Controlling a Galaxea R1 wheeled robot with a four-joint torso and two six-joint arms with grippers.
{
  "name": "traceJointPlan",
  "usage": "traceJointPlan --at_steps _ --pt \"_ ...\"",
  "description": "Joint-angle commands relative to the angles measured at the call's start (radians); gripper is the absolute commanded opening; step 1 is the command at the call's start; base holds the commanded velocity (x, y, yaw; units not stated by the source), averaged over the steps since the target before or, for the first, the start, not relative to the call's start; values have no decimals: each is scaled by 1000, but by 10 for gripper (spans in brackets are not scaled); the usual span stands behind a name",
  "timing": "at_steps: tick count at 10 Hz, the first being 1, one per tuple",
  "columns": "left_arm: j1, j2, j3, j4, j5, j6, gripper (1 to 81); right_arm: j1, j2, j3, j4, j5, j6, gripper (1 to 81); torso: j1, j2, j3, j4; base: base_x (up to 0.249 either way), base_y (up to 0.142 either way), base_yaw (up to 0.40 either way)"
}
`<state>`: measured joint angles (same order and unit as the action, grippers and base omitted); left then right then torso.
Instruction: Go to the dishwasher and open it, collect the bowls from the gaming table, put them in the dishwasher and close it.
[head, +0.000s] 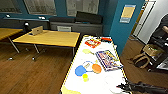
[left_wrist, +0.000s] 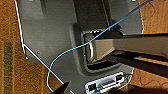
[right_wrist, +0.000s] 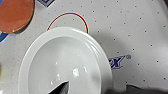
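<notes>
— Teal walls (head: 110, 15) and a wooden plank floor (head: 37, 70); where do the task's things sit?

— On the long white-topped gaming desk with a yellow rim (head: 82, 53), which runs away from the camera in the head view. Near its close end, just beside the right arm's dark pincer (head: 125, 86), lies a pale round white bowl (head: 111, 82), blurred there. Farther along from the bowl are an orange round paddle (head: 96, 68), a blue round paddle (head: 80, 70), a small yellow cup (head: 85, 77) and a colourful flat game box (head: 108, 60).

— Does the right wrist view add anything?

— It shows the bowl (right_wrist: 65, 62) large, glossy and empty, cut off at the edge, on the speckled top. Behind it is a red printed ring (right_wrist: 68, 19), and beside it blue letters, only "X" and a registered mark legible (right_wrist: 117, 62). The orange paddle (right_wrist: 15, 13) is partly cut off.

— Is the right pincer open?

— I cannot tell; only a dark tip (right_wrist: 61, 88) shows over the bowl.

— And the left?

— Its wrist view shows the robot's grey body, a thin blue cable (left_wrist: 82, 45) and floor; that pincer's state I cannot tell.
</notes>
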<state>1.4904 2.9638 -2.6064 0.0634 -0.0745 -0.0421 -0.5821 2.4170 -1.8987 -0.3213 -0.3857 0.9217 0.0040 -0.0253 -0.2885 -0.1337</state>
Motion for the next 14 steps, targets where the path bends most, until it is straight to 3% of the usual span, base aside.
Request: traceJointPlan --at_steps 1,2,4,5,7,8,10,11,13,14 --pt "-15 -3 5 -5 68 1 811 37 79 -60 4 -5 0 811 0 0 0 0 0 0 0" --pt "-15 -6 5 -7 68 1 811 21 85 -60 8 19 -9 10 0 0 0 0 0 0 0" --pt "-15 -9 5 -5 68 1 811 -11 67 -2 4 39 -9 10 0 0 0 0 0 0 0" --pt "-15 -8 5 -4 68 1 811 -3 15 75 5 59 0 10 0 0 0 0 0 0 0" --pt "-15 -6 9 1 62 2 811 82 -166 310 11 -7 19 10 0 0 0 0 0 0 0" --pt "-15 -3 12 9 59 7 811 121 -282 446 1 -103 32 10 0 0 0 0 0 0 0" --pt "-28 5 35 12 58 11 811 182 -546 669 -2 -137 42 10 0 0 0 0 0 0 0" --pt "-34 8 42 12 59 13 811 182 -648 729 -8 -137 37 10 0 0 0 0 0 0 0" --pt "-49 0 42 13 62 13 811 97 -787 780 -18 -136 33 10 0 0 0 0 0 0 0" --pt "-57 -9 54 15 61 15 811 -1 -806 781 -57 -116 29 10 1 0 0 0 0 0 0"
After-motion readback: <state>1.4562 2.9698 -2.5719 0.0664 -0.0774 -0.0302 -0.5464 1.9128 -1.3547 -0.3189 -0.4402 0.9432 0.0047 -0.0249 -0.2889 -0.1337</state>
